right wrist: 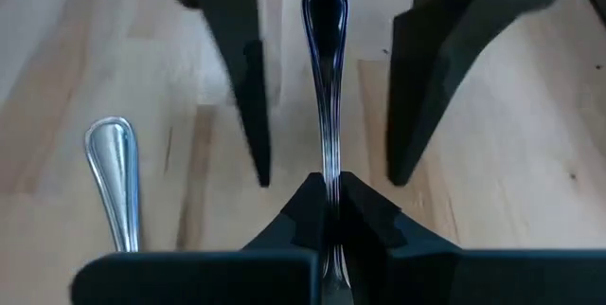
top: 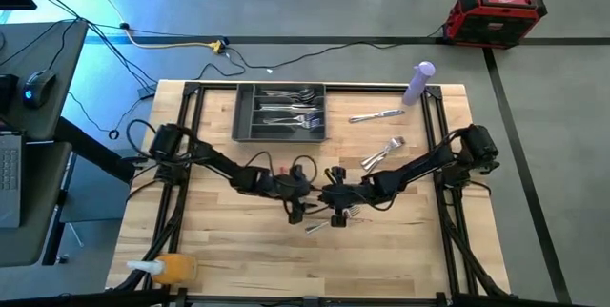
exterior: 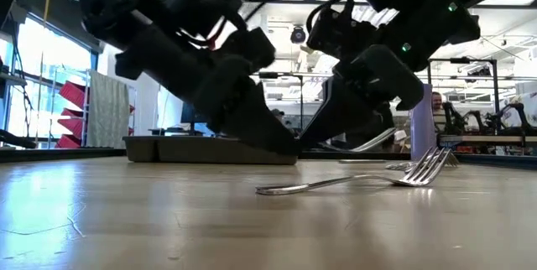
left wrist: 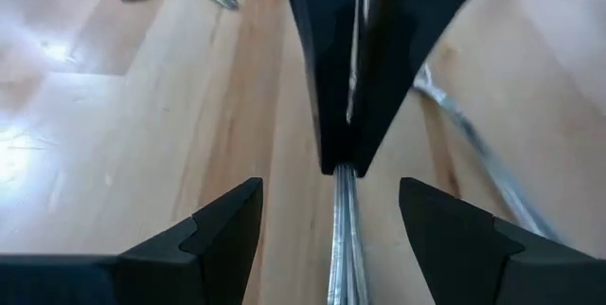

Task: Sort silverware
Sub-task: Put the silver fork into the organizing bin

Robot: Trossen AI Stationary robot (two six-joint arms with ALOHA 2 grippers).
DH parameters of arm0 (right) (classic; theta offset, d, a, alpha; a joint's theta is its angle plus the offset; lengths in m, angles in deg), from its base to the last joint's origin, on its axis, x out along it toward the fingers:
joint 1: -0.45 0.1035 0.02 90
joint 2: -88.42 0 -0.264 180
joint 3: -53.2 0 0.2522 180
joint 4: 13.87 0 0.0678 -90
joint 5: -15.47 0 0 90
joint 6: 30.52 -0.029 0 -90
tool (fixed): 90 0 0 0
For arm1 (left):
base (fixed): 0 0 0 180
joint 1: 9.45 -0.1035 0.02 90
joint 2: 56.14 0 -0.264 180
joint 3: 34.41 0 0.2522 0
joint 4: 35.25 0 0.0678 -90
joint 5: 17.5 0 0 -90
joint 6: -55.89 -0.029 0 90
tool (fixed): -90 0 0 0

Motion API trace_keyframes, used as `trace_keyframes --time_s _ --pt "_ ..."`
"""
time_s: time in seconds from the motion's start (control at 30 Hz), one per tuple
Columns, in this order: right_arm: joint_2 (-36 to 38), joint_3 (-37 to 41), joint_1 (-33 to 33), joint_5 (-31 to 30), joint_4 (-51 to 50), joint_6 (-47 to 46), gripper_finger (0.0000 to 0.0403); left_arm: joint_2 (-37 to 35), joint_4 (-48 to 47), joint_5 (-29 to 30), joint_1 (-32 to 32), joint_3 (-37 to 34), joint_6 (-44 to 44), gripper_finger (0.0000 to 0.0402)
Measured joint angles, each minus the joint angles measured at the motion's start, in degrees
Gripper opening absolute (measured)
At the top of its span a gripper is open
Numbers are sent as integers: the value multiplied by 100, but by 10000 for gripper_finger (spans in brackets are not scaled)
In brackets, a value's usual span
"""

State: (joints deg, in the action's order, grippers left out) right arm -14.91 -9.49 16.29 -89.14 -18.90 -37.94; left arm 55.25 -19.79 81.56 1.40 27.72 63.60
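1. Right claw [right wrist: 327, 206]: you see its fingers pressed together on the slim handle of a silver utensil [right wrist: 324, 87]. The handle runs straight out from between the fingers toward the left claw. In the high view this claw [top: 335, 199] sits near the desk's centre, slightly toward 6 o'clock.

2. Left claw [left wrist: 331, 224]: you see its two fingers spread wide, one on each side of the same utensil [left wrist: 343, 229], with a clear gap to the metal on both sides. It grips nothing. In the high view it [top: 307, 193] faces the right claw, tip close to tip.

3. In the low view both claws meet low over the desk [exterior: 151, 220]. A fork [exterior: 361, 180] lies flat on the wood in front of them, tines to the right side of that view.

4. Loose silverware: a fork handle [right wrist: 114, 177] lies on the desk just beside the right claw. More pieces [top: 383, 152] lie at about 2 o'clock from the claws, and one piece [top: 376, 114] lies farther off, toward 1 o'clock.

5. The dark grey tray [top: 246, 121] stands at 12 o'clock on the desk, with silverware in its compartments.

6. A purple bottle [top: 418, 83] stands at the desk's 1 o'clock corner; an orange bottle [top: 170, 269] lies at the 7 o'clock corner.
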Motion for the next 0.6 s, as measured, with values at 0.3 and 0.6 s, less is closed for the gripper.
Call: trace_keyframes --time_s 0.3,0.6 --pt "15 0 39 9 -20 37 0 57 -962 199 0 457 -346 156" --pt "26 -7 15 -21 -340 -319 0 60 -1670 199 65 730 -202 28"
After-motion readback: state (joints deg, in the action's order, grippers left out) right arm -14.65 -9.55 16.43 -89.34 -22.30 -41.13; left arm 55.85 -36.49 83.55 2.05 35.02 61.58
